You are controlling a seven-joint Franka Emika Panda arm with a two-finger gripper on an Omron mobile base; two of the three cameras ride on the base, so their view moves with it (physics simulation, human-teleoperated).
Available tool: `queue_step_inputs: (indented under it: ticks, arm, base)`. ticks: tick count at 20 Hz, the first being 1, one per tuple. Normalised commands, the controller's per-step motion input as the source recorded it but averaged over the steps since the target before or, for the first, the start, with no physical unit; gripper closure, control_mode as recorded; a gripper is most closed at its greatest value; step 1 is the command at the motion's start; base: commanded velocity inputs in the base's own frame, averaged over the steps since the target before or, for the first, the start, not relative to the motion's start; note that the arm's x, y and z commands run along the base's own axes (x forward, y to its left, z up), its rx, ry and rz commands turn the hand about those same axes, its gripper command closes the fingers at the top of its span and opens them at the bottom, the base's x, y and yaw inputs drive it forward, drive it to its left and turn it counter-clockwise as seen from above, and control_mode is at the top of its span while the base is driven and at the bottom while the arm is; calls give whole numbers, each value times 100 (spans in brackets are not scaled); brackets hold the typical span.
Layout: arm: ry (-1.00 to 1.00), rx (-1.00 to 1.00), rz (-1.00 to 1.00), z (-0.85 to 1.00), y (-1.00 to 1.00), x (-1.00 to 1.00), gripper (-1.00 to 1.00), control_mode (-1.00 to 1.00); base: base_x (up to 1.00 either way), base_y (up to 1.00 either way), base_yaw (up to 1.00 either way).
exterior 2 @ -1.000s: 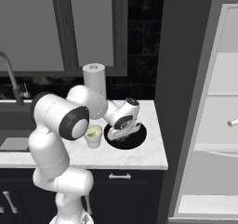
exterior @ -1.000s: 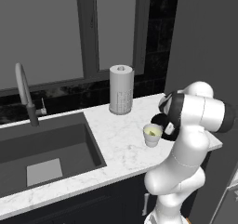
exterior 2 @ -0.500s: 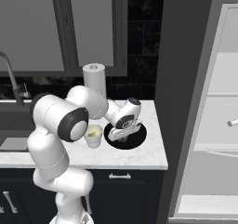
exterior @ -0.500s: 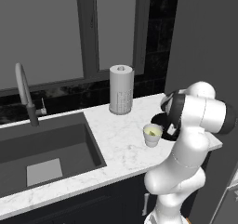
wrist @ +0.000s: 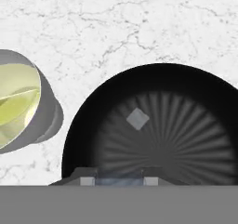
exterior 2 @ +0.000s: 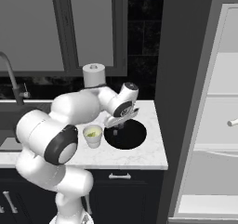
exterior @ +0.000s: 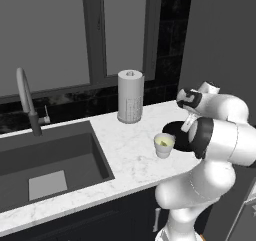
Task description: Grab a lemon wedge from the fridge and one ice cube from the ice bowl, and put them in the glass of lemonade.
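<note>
The ice bowl (exterior 2: pixel 134 137) is wide, black and shallow and sits on the marble counter right of the glass of lemonade (exterior 2: pixel 93 135). My gripper (exterior 2: pixel 115 130) is raised above the bowl's left side. In the hand view my gripper (wrist: pixel 118 181) is shut on a pale bluish ice cube (wrist: pixel 118 181) over the ice bowl (wrist: pixel 186 107). Another ice cube (wrist: pixel 137 118) lies loose on the bowl's floor. The glass of lemonade (wrist: pixel 16 104) stands at the left. The fridge (exterior 2: pixel 214 139) stands open at the right, and the lemon wedge (exterior 2: pixel 232 122) is in the glass.
A tall perforated grey-white cylinder (exterior: pixel 130 96) stands at the back of the counter behind the glass (exterior: pixel 163 145). The dark sink basin (exterior: pixel 45 160) and its faucet (exterior: pixel 27 100) lie to the left. The counter ends just right of the bowl, against the fridge's grey side.
The jaws have narrowed and now hold an ice cube. The hand has risen up out of the bowl.
</note>
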Motion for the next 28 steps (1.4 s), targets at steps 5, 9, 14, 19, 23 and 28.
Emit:
queue_step_inputs:
  ticks: [5,9,14,19,23,28]
  arm:
    - [-11,0,-6,84,49,-21,100,-100]
    - [-5,2,-20,37,71,-59,100,-100]
    - [8,-5,-10,9,39,-28,100,-100]
    - [5,-7,-8,-2,21,6,100,-100]
    - [0,0,-10,-2,0,20,100,-100]
    - [0,0,-7,0,0,25,100,-100]
  base:
    - [0,0,0]
    - [0,0,0]
    - [0,0,0]
    - [0,0,0]
    - [0,0,0]
    - [0,0,0]
